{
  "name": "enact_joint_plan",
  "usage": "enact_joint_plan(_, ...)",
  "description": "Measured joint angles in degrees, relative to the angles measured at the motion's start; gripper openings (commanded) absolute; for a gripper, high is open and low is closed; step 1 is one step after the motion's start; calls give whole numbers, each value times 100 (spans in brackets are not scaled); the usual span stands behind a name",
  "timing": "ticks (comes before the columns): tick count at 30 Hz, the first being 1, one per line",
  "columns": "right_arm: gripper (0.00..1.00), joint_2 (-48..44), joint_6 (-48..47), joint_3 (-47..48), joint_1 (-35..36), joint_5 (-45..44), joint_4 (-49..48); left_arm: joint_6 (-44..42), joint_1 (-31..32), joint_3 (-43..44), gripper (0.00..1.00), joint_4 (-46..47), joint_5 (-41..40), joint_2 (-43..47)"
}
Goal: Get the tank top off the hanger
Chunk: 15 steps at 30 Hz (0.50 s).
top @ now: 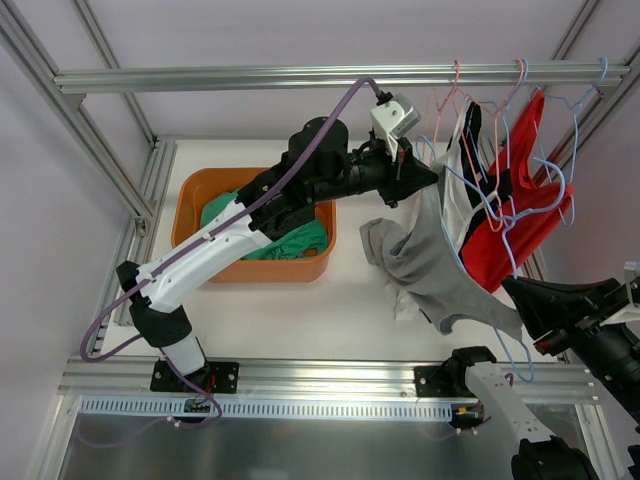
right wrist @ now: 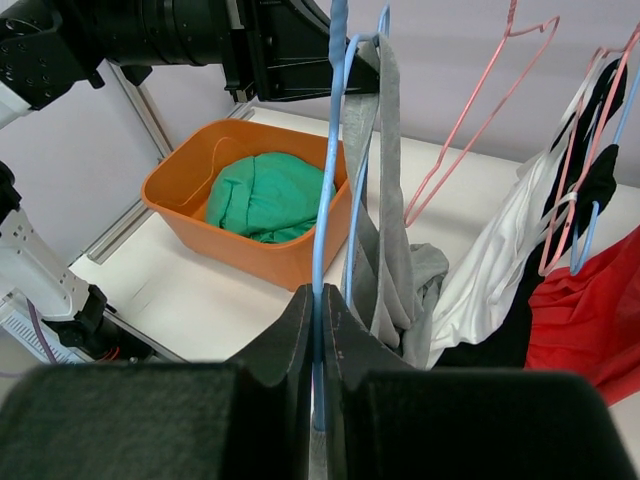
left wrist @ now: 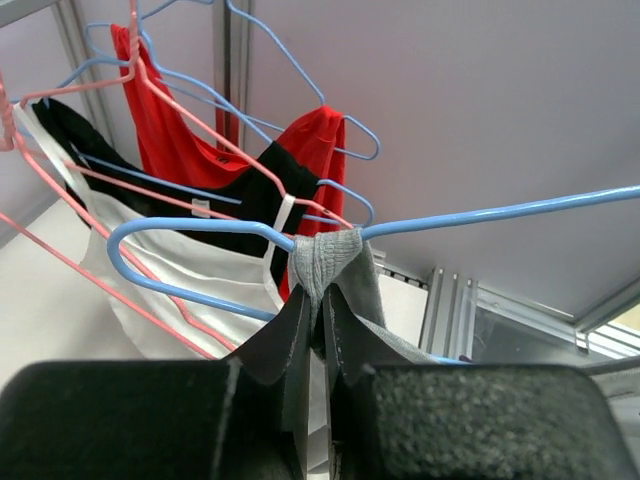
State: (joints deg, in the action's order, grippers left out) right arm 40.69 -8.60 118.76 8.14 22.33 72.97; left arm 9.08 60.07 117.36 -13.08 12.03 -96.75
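Grey tank top (top: 430, 265) not yet off: strap looped over blue hanger (left wrist: 500, 212), body dangling above counter (top: 330, 300), right of orange bin (top: 182, 212).
Left end effector (left wrist: 322, 305) pinched on strap at hanger wire.
Right end effector (right wrist: 322, 300) clamped on hanger wire, near side.
Remaining, likely: slide strap off, free rest of top.

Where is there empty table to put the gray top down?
Bare table lies between the bin and the near rail, and between the bin and the gray top. The right side is crowded with hanging clothes; a green cloth lies in the bin.
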Motion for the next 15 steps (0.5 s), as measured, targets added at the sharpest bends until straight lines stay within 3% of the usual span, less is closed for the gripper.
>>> enact_joint_plan(5, 0, -66, -92, -505, 0, -13, -90, 11, 0, -560, 0, 59, -647, 247)
enact_joint_plan(15, 0, -612, -485, -1419, 151, 1235, -407, 142, 50, -2109, 0, -9, -4197, 1794)
